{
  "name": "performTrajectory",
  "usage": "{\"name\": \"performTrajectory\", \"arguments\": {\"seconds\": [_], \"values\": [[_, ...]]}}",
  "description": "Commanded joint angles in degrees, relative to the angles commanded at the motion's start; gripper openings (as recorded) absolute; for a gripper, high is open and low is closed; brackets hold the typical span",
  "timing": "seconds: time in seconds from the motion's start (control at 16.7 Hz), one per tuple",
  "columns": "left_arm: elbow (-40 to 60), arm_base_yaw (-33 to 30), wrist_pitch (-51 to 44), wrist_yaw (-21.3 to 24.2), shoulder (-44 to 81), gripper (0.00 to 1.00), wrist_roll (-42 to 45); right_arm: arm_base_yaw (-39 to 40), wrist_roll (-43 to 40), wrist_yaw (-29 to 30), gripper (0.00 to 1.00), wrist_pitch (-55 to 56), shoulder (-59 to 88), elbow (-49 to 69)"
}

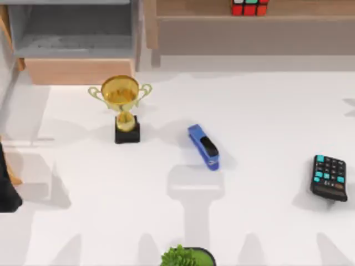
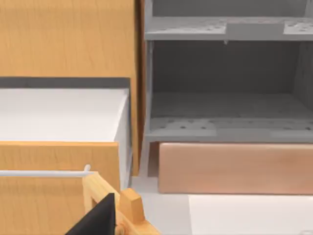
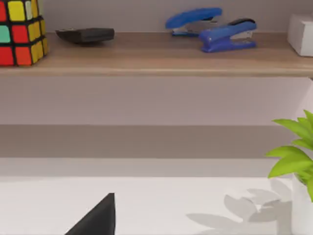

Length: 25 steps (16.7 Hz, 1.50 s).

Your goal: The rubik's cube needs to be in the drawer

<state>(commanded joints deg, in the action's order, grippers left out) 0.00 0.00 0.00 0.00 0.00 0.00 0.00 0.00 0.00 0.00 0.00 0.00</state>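
The cube (image 1: 249,6) sits on the shelf (image 1: 255,19) at the top view's upper right; the drawer (image 1: 72,39) stands open at upper left. I cannot tell either gripper's jaw state.

The open grey-walled shelf unit at the table's back left is flanked in front by a gold trophy on a black base (image 1: 123,108). Mid-table is taken up by a blue stapler (image 1: 203,146); broad bare white tabletop (image 1: 260,116) is left between these.
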Motion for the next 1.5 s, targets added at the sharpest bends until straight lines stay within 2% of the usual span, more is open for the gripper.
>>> {"name": "performTrajectory", "arguments": {"seconds": [0.3, 0.6, 0.84, 1.2, 1.5], "values": [[3.22, -1.70, 1.03, -1.68, 3.49, 1.00, 0.43, 0.00, 0.00, 0.00, 1.00, 0.00, 0.00, 0.00], [18.81, -9.20, 7.12, -9.57, 21.24, 1.00, 1.83, 0.00, 0.00, 0.00, 1.00, 0.00, 0.00, 0.00], [37.85, -18.05, 15.44, -18.35, 45.78, 1.00, 2.79, 0.00, 0.00, 0.00, 1.00, 0.00, 0.00, 0.00], [68.89, -33.02, 28.46, -31.49, 90.75, 1.00, 3.58, 0.00, 0.00, 0.00, 1.00, 0.00, 0.00, 0.00], [89.51, -43.80, 36.15, -40.42, 121.71, 1.00, 2.69, 0.00, 0.00, 0.00, 1.00, 0.00, 0.00, 0.00]]}}
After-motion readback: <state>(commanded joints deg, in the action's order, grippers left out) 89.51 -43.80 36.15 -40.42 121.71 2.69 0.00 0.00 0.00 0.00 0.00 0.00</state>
